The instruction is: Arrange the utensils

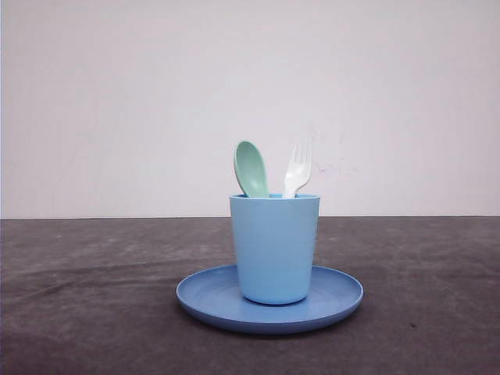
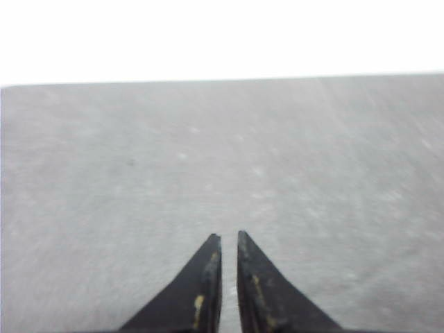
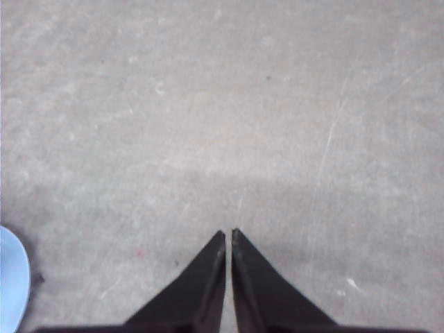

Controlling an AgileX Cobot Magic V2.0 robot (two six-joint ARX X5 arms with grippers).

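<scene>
Mint-green spoon (image 1: 251,168), white fork (image 1: 298,169) upright in cup (image 1: 274,248) | left claw (image 2: 229,236), right claw (image 3: 228,232) pressed together, apart from them

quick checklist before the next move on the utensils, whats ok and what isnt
1. Spoon standing in the cup: ok.
2. Fork standing in the cup, tines up: ok.
3. Cup upright on the plate: ok.
4. Left gripper shut, nothing between its tips: ok.
5. Right gripper shut, nothing between its tips: ok.
6. Whether the utensils' handles reach the cup's bottom: cannot tell.
</scene>
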